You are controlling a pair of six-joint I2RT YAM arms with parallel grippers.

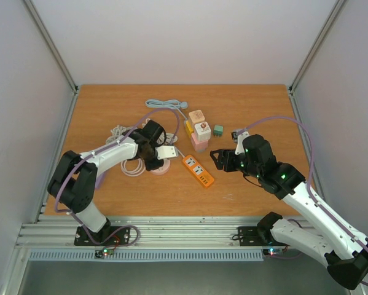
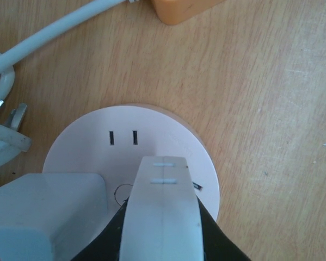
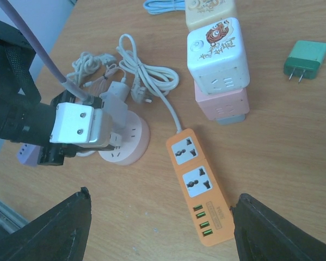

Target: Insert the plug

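**Left pincer clenched over the round socket, plug beside it**

No brand name can be read. The white cube socket (image 3: 214, 51) carries a cartoon print with red characters too small to make out. The orange power strip (image 3: 198, 185) shows 2 large outlets and a row of small green ports.

In the top view the left arm stretches from the lower left toward the middle of the counter (image 1: 263, 110), its wrist bent down. The left pincer (image 2: 164, 168) is clenched, fingers closed on a white plug, and hangs over the round socket (image 2: 152, 128). This pink socket shows 1 pair of free slots.

Another plug (image 2: 43, 212), a pale block, sits at the lower left of the left wrist view on the socket's face, just beside the fingers. I cannot tell whether it is fully seated.

The right arm reaches in from the lower right. The right pincer (image 1: 217, 160) is spread wide and empty, pointing at the orange strip.

The right wrist view shows 3 cube sockets, cream, white and pink, in its upper middle. 1 green adapter (image 3: 306, 58) with 2 prongs lies at its upper right.
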